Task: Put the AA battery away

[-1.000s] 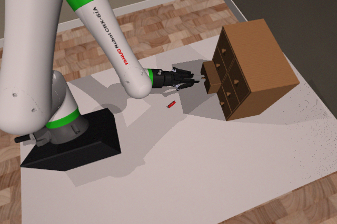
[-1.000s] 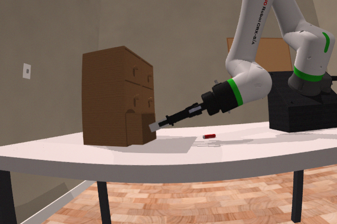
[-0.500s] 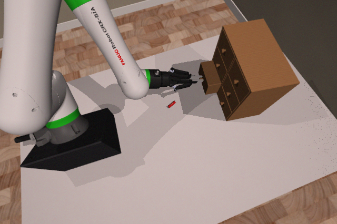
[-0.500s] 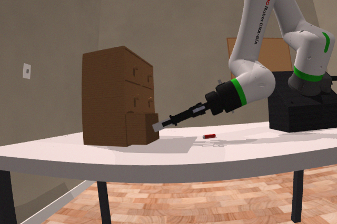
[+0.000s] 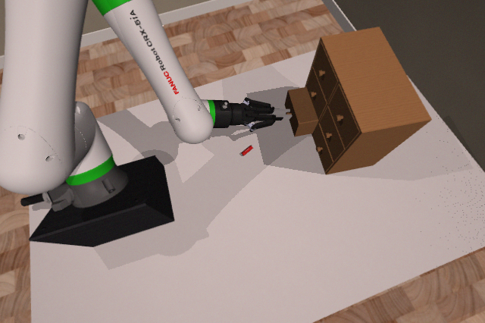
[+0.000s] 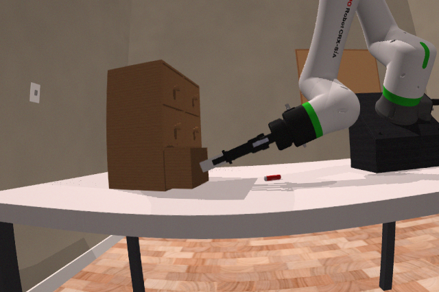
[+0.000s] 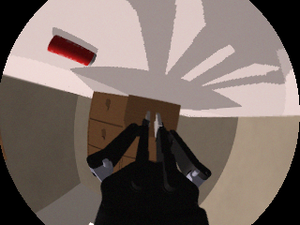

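Note:
The small wooden chest (image 5: 364, 100) stands at the table's far right, with two columns of three drawers facing the arm. One bottom-row drawer (image 5: 301, 111) is pulled partly out; it also shows in the side view (image 6: 184, 168). I cannot tell what is inside it. My gripper (image 5: 283, 112) reaches slanting down toward it and is shut on the drawer's small knob (image 5: 289, 112). The wrist view shows the fingertips together at the drawer front. The red AA battery (image 5: 246, 150) lies on the table below and behind the gripper, apart from it, and shows in the other views (image 6: 272, 177) (image 7: 70, 49).
The other drawers look pushed in, each with a small knob. The arm's black base (image 5: 105, 209) sits at the table's left. The table edge runs close behind the chest on the right.

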